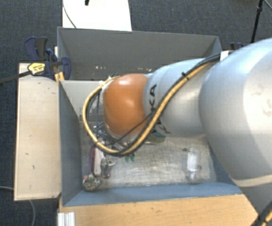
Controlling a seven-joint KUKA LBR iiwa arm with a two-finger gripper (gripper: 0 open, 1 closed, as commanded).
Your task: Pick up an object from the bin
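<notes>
Few things lay under the gripper point(106, 164): a slim purple piece point(92, 158) along the left wall of the bin point(70, 140), just beside the gripper, and a round mottled lump point(91, 183) in the front left corner. Whether the gripper was open or closed could not be told, as the orange cover point(123, 102) hid most of it. Small green bits point(129, 158) lay near the floor's middle, and a clear piece point(191, 163) lay well apart, toward the front right corner, beside the arm point(230, 112)
</notes>
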